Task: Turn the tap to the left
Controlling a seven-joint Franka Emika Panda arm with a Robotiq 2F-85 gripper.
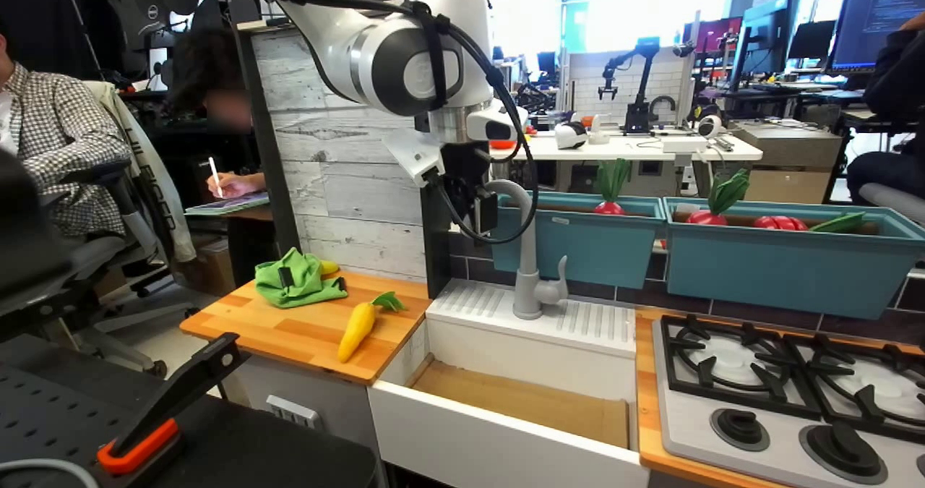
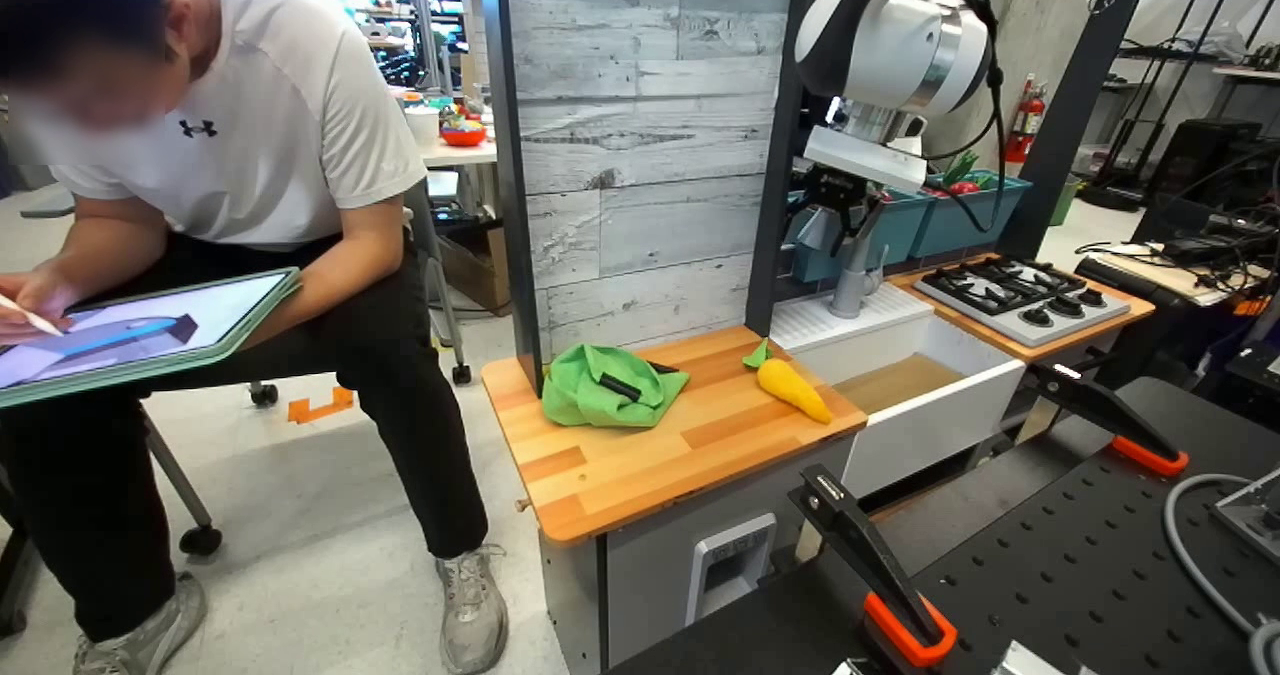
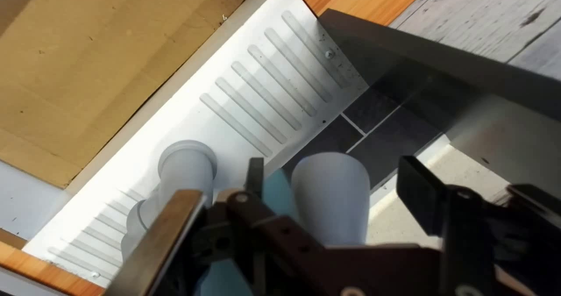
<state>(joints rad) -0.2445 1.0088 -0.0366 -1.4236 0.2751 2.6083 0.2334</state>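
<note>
Rounded white arm (image 1: 457,0), black cable loop (image 1: 495,76), screw-dotted black end effector (image 3: 334,186).

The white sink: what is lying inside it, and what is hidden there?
Inside the white sink, brown cardboard lies along the bottom. The floor under it is covered, so whether anything else lies beneath the cardboard cannot be seen.

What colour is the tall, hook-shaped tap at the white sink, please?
The tap is plain grey, best seen in an exterior view.
</note>
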